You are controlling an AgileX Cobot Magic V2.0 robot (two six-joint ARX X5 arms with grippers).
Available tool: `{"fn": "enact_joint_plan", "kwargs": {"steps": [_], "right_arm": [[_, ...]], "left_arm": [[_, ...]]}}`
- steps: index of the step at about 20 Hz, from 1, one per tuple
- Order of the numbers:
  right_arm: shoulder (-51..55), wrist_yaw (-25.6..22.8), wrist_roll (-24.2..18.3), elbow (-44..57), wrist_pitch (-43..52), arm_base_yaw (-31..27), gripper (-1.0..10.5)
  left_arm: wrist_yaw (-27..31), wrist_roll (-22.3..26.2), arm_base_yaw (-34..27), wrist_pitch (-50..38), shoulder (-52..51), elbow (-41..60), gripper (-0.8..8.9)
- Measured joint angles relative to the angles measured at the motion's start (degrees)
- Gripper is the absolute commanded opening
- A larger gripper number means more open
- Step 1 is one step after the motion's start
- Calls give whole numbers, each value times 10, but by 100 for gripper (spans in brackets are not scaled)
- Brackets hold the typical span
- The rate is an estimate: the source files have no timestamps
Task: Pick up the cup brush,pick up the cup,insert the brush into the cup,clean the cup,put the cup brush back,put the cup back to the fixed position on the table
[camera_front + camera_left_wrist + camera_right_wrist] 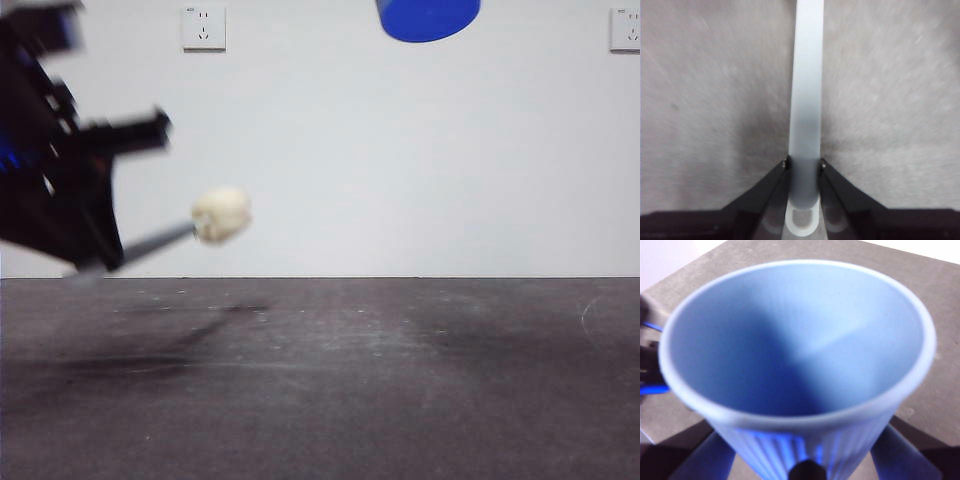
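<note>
One dark grey-brown matte table [330, 390] spans the front view, bare where seen. One blue ribbed plastic cup [800, 365] is held off the table, above its right half; only its base shows at the front view's top edge. The right gripper [805, 467] clamps its lower wall; its mouth faces the wrist camera. One cup brush [200, 222], grey handle and cream sponge head, hangs above the table's left side, long axis tilted, head up and toward centre. The left gripper [804, 167] is closed narrow on its handle.
</note>
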State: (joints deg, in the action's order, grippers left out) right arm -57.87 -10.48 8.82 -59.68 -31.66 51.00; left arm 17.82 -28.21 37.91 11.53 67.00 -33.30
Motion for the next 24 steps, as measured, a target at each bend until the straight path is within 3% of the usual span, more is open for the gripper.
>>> {"fn": "enact_joint_plan", "kwargs": {"steps": [8,15,17,20,24], "right_arm": [[24,0,0,0,-40,0,-17],[24,0,3,0,-45,0,-17],[24,0,3,0,-46,0,-17],[24,0,3,0,-48,0,-17],[24,0,3,0,-48,0,-17]], "left_arm": [[-5,-28,-9,-81,146,0,-9],[-6,-31,-12,-112,181,-5,-7],[-19,-32,-14,-113,181,-5,50],[-42,-34,-17,-116,181,-6,344],[-88,-33,-17,-117,183,-10,360]]}}
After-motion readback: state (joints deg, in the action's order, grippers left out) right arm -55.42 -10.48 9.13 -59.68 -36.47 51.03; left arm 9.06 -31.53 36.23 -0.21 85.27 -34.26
